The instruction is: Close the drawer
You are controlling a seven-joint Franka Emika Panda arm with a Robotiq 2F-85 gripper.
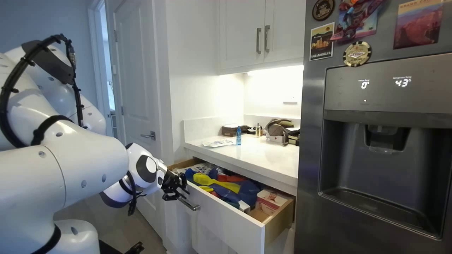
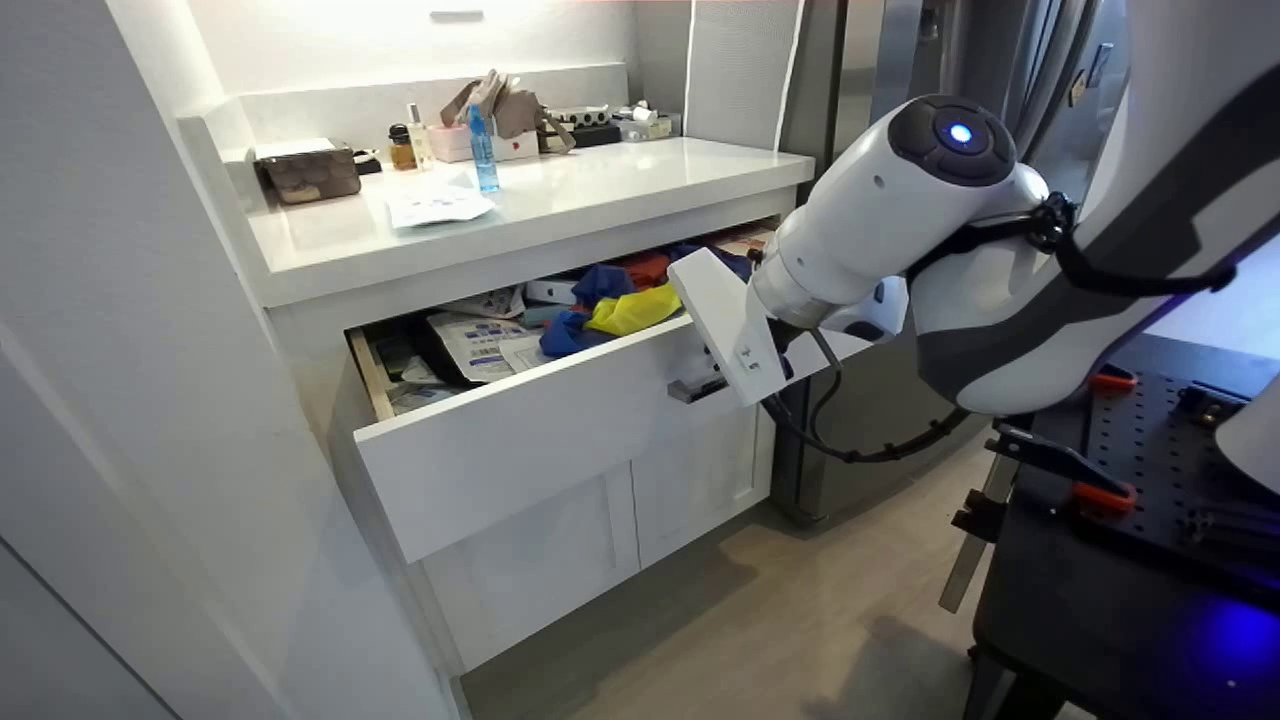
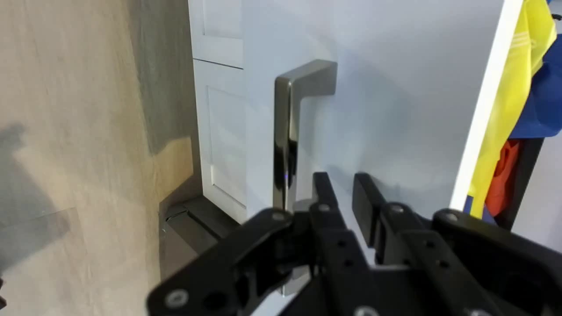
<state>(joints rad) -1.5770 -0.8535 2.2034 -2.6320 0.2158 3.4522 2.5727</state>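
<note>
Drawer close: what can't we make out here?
Wrist view: the in-frame lower part of the metal handle, mostly behind the gripper.
Wrist view: whether the fingertips touch the drawer; depth unclear.
In an exterior view: most of the gripper, behind the white wrist plate.
In an exterior view: the drawer's inner far end, covered by the arm.
In an exterior view: print on the white packet, too small to read.

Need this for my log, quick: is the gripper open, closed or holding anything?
Gripper: slightly open, holding nothing; the drawer handle is outside its narrow gap.
</note>
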